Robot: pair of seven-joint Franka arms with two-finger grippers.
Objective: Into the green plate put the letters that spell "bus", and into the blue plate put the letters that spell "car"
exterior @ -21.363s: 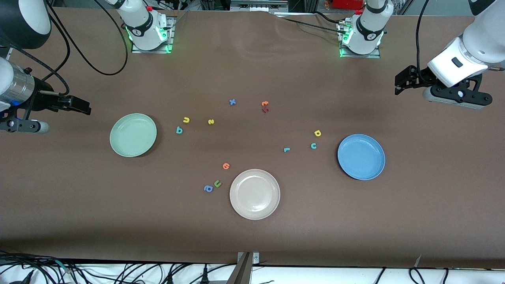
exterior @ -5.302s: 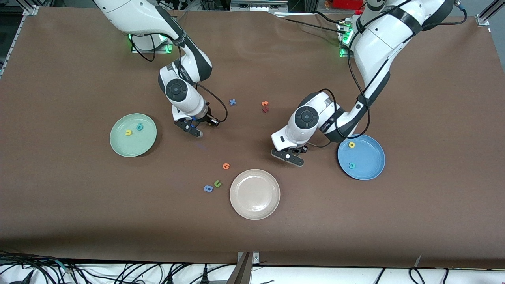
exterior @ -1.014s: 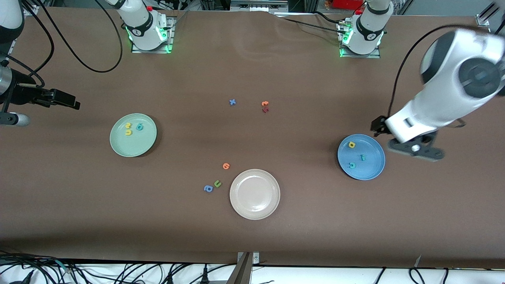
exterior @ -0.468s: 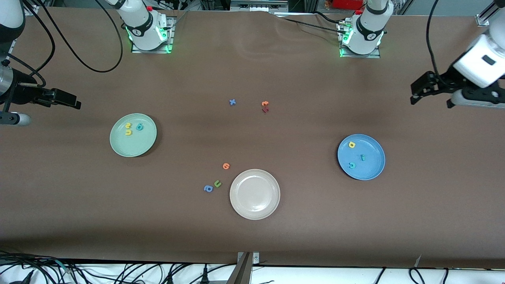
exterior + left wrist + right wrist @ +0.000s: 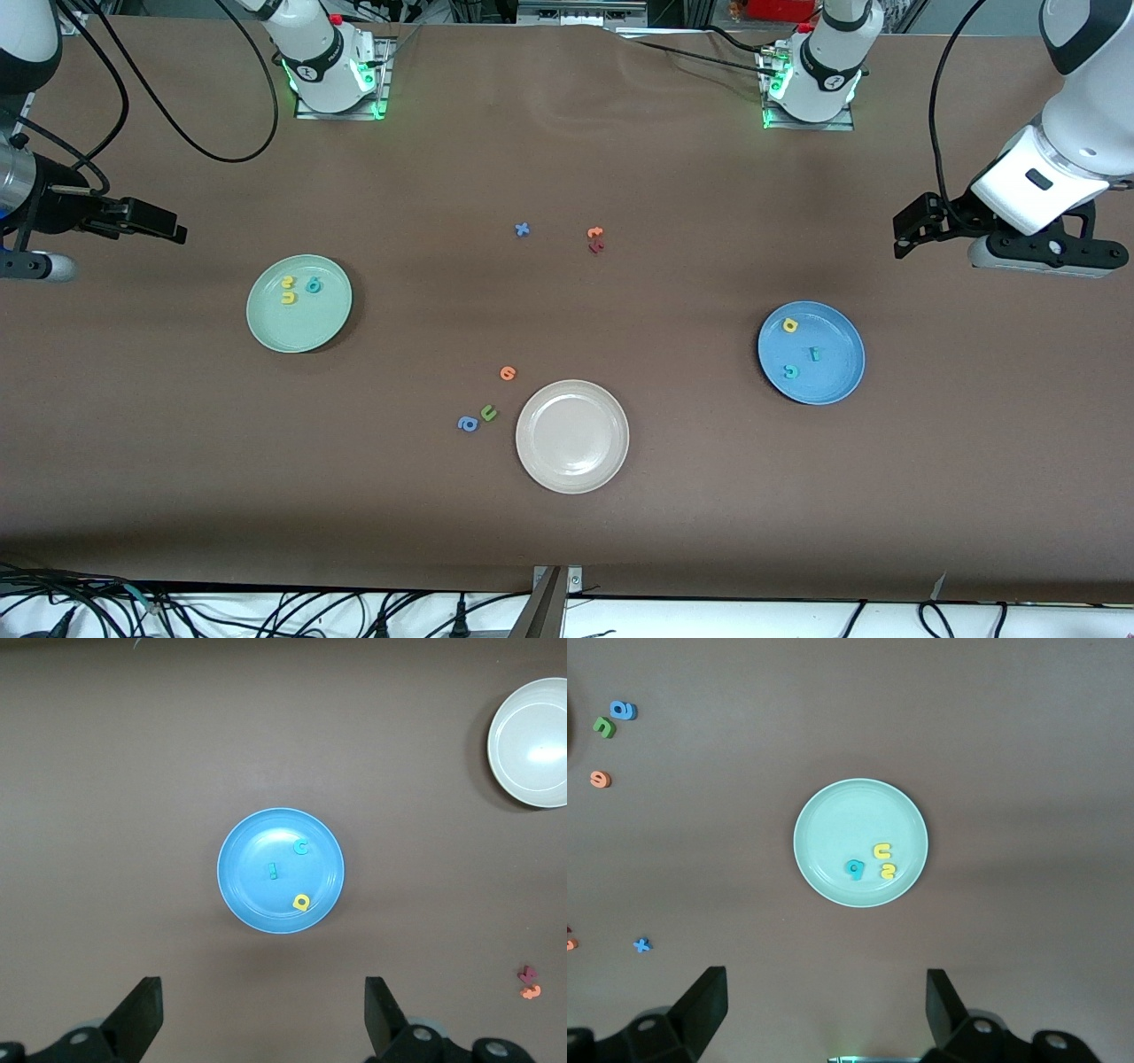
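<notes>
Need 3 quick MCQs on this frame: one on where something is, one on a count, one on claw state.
1. Where does the teal "r" lie?
A. in the blue plate
B. in the beige plate
C. on the bare table

2. How many letters lie in the green plate?
A. one
B. two
C. three

3. How are the left claw and right claw?
A. both shut on letters
B. both open, holding nothing
C. only the left one open

Answers:
1. A: the "r" sits in the blue plate with the teal "c" and yellow "a".
2. C: the teal "b", yellow "u" and yellow "s" lie there.
3. B: both wrist views show the fingers spread wide with nothing between them.
</notes>
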